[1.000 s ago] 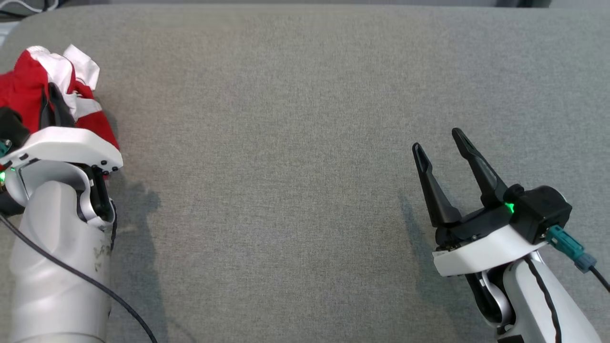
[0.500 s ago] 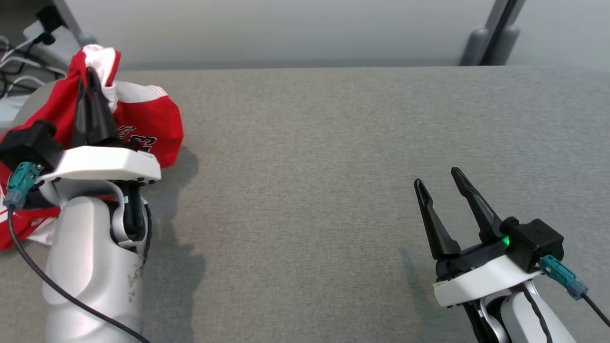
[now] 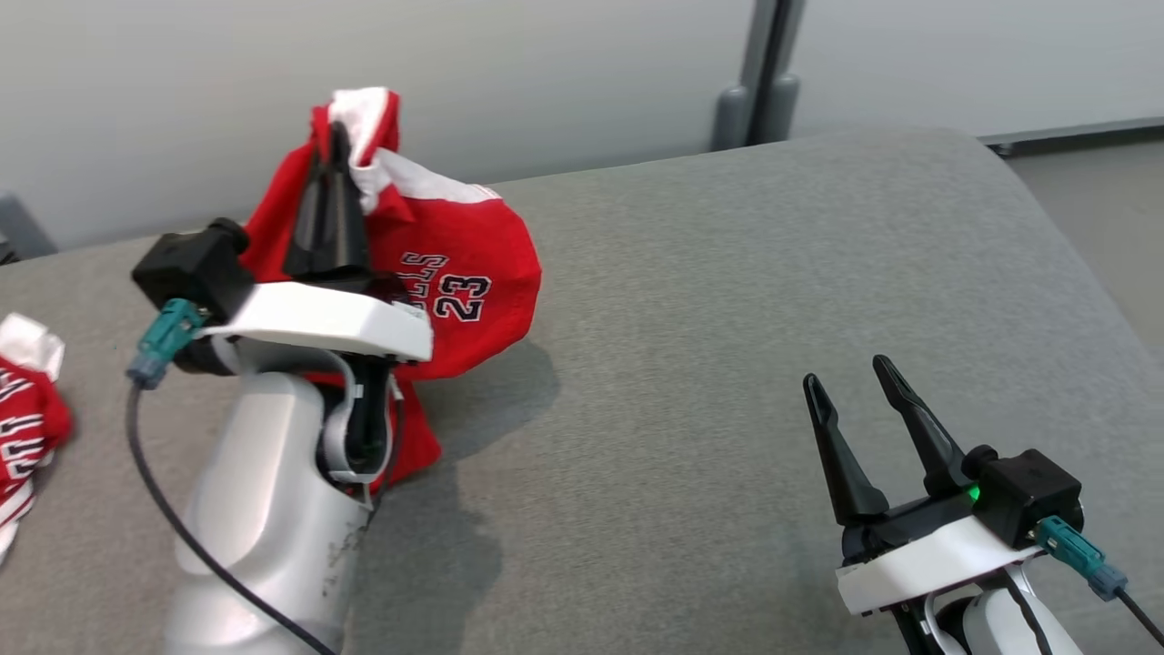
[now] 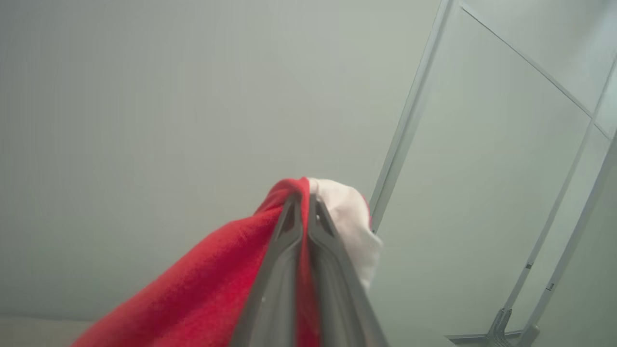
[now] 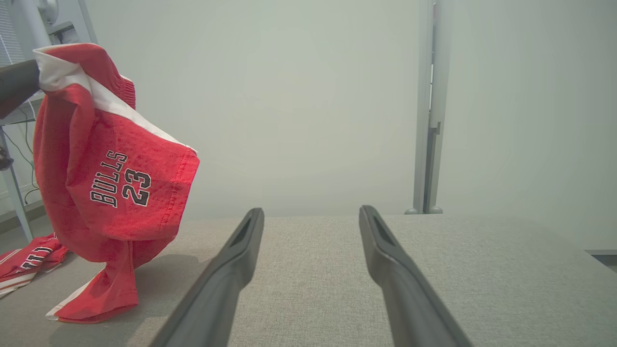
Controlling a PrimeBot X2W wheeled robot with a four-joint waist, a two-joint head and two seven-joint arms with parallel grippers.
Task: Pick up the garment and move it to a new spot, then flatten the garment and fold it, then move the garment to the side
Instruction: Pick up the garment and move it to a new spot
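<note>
**Operator:** Garment, where is it?
**Notes:** Red garment point(image 3: 455, 291), white trim, "BULLS 23" print. It hangs from your left gripper point(image 3: 337, 136) over the left half of the grey table point(image 3: 727, 300). Most of it is in the air. In the right wrist view the lowest flap seems to touch the tabletop.

**Operator:** Grip?
**Notes:** Left: the 2 fingers are pressed tight together on the white-edged top, with cloth squeezed between them. The left wrist view shows no gap. Your right gripper point(image 3: 846, 373) is spread wide with nothing in it, low over the table's right side, well apart from the garment.

**Operator:** What changed?
**Notes:** 1 second back the garment was a bunched heap on the table with your left fingers buried in it. Now it is raised and has dropped open into a hanging drape. The head camera has swung up and round too, so the wall and post point(image 3: 759, 73) coming in are camera, not scene. The right gripper's spread looks the same.

**Operator:** Meaning?
**Notes:** Pick-up looks done, and you are likely in the carry to a new spot. Flattening and folding are not yet begun, but the side move is. You have only 1 pinch point, so expect swing and a crumpled landing. I'd lay the low end down first and draw it out. Another red cloth point(image 3: 27, 409) lies at the table's left edge, so keep clear of it.
</note>
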